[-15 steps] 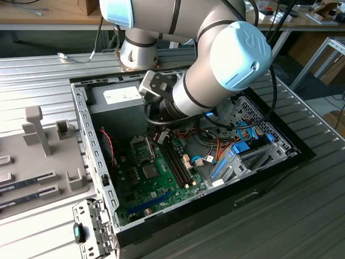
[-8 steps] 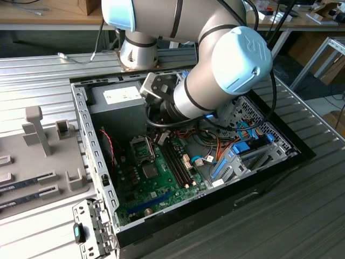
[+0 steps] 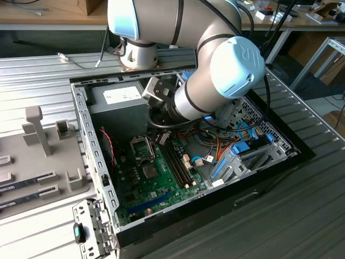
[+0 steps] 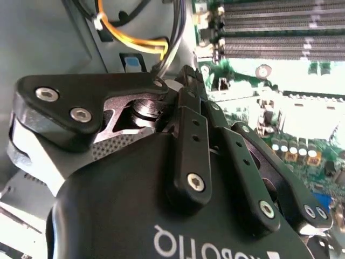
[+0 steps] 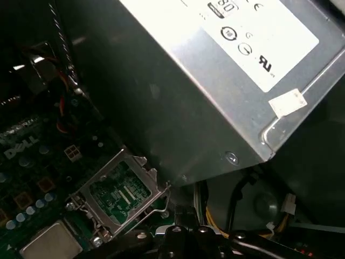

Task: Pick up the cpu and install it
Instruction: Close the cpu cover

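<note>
My gripper (image 4: 186,73) hangs inside the case (image 3: 82,116), beside the power supply (image 5: 178,102); fingers pressed together, nothing visibly held.

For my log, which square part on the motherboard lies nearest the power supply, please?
The open metal frame, green board showing through it; the plain silver square lies farther off.

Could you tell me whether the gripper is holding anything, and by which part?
Nothing that shows: the cpu lies on the motherboard, apart from the gripper.
</note>
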`<state>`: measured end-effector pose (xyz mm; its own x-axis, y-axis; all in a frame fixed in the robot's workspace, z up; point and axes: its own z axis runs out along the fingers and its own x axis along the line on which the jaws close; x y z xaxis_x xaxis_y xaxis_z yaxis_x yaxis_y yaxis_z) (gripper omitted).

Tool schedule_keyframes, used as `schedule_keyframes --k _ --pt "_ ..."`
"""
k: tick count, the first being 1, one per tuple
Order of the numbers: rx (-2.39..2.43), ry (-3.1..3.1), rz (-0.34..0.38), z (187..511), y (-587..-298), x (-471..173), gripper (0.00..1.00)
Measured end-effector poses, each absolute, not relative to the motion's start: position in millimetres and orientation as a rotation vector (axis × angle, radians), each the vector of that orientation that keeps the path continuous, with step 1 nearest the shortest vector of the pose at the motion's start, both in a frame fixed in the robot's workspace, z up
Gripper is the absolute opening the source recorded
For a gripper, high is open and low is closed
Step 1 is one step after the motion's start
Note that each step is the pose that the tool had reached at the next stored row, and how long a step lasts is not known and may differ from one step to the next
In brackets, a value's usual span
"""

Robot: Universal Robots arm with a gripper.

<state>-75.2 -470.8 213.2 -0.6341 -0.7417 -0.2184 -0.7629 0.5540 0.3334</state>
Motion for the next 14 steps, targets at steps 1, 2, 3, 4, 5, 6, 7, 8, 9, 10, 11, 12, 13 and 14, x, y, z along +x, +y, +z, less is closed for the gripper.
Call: schedule_keyframes --k 1,2,3,4,5,6,7,8,9,10,11,12,13,14 --pt "-1.319 2.724 0.624 210.2 -468.7 -74.6 0.11" --pt "-1.319 2.723 0.625 205.1 -464.7 -74.5 0.11" --pt "-1.319 2.724 0.625 203.0 -463.4 -74.6 0.11" --pt "-1.319 2.724 0.625 201.3 -462.8 -74.7 0.11" --pt "-1.320 2.723 0.625 199.5 -462.6 -74.8 0.11" --pt "-1.319 2.723 0.625 198.7 -462.6 -75.3 0.11" --pt "-1.319 2.724 0.625 198.1 -462.7 -75.7 0.11" --pt "-1.319 2.724 0.624 198.0 -462.7 -76.0 0.11" --pt "-1.320 2.724 0.625 198.0 -462.7 -76.0 0.11" --pt "-1.320 2.724 0.624 198.0 -462.7 -76.0 0.11" --pt "-1.319 2.724 0.625 200.3 -462.8 -76.1 0.11" --pt "-1.319 2.723 0.624 204.2 -462.7 -76.1 0.11" --pt "-1.319 2.723 0.624 207.5 -462.7 -76.1 0.11" --pt "-1.319 2.723 0.624 212.1 -462.7 -76.1 0.11"
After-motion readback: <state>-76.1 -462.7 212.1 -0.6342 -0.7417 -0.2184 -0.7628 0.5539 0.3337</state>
